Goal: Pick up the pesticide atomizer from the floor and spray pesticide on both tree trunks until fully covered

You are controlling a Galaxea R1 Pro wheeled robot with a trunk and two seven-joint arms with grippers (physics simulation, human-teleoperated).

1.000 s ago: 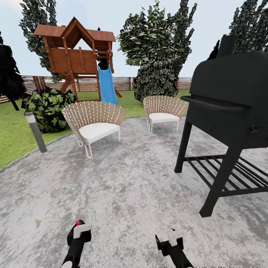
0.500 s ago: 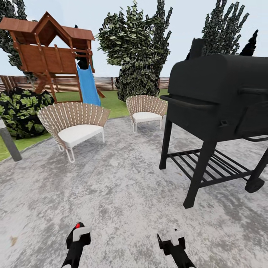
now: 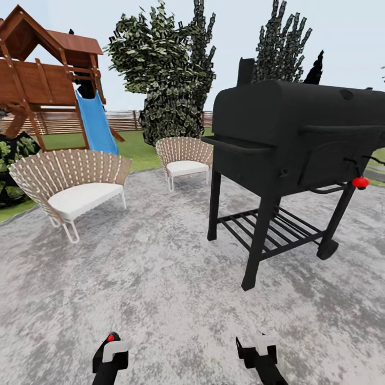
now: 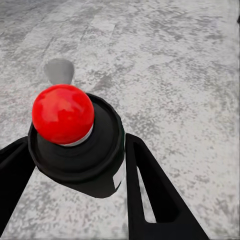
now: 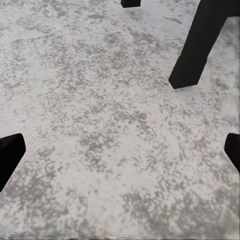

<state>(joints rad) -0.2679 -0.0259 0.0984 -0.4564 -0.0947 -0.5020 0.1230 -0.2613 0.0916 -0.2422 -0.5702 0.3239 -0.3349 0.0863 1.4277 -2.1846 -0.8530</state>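
Nearest to us, at 7 o'clock in the head view, the left gripper carries the pesticide atomizer, of which a small red dot shows above a white gripper block. In the left wrist view the atomizer reads as a squat, dark green-black round bottle with a glossy red ball top on a pale collar; the two black fingers of the left gripper sit against its sides, clamped on it. The bottle is held clear of the mottled grey-and-white stone floor, and a grey, see-through cone stands out from its red top.

At 5 o'clock the right gripper hangs low over the floor. In the right wrist view its black fingertips stand at opposite edges with bare paving between them: spread wide, holding nothing.

At 2 o'clock stands a black barrel grill on legs and one wheel, with a red knob at its right side; one grill leg shows in the right wrist view.

At 10 o'clock, a slatted wicker chair with a white cushion; at 12 o'clock, a second such chair.

Farther off: green lawn, a brown wooden playset with a blue slide, a dense leafy tree, and a horizontal-slat wooden fence.
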